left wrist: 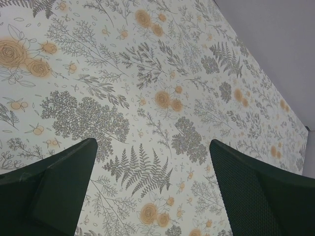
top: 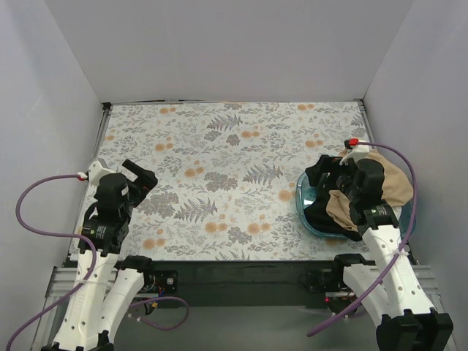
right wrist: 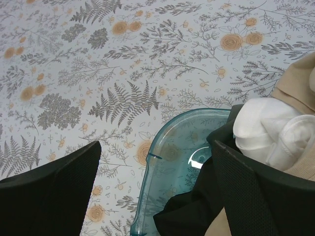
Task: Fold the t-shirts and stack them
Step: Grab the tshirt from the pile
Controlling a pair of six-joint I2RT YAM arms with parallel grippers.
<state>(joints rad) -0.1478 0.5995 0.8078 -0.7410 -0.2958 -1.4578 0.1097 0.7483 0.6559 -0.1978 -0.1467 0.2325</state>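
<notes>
Three crumpled t-shirts lie bunched in a teal basin (top: 301, 202) at the table's right edge. The tan one (top: 393, 183) drapes over the far right rim and also shows in the right wrist view (right wrist: 295, 86). The white one (right wrist: 266, 132) is balled up on top. The black one (right wrist: 194, 211) hangs in the basin's near side (top: 325, 221). My right gripper (top: 320, 174) is open and empty, hovering over the basin's left rim (right wrist: 147, 196), its right finger next to the black and white cloth. My left gripper (top: 140, 180) is open and empty above the bare floral table at the left (left wrist: 152, 142).
The floral tablecloth (top: 227, 175) covers the whole table. White walls close in the left, back and right sides. The basin stands close to the right wall and the near edge.
</notes>
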